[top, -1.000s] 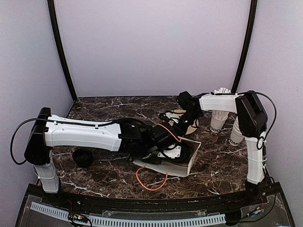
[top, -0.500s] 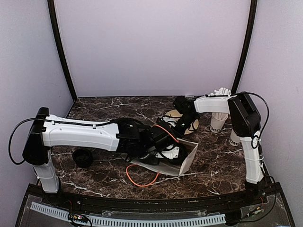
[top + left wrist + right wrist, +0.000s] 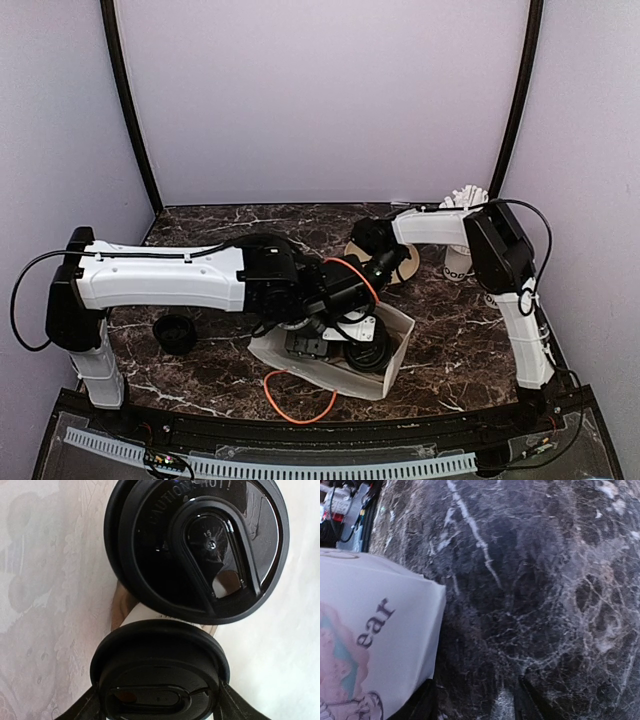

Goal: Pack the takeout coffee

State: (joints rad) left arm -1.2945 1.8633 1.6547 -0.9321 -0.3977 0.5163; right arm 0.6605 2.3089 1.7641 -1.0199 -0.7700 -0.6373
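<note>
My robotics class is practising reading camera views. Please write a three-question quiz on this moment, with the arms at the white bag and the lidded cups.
1. True or false: the left gripper has one finger on each side of a lidded cup.
2. What shows in the gap between the right gripper fingers? A. the marble table; B. a paper cup; C. an orange cable.
3. Fill in: the raised lettering on the farther lid reads "CAUTION: ___!"

Key: 1 true; 2 A; 3 HOT.
</note>
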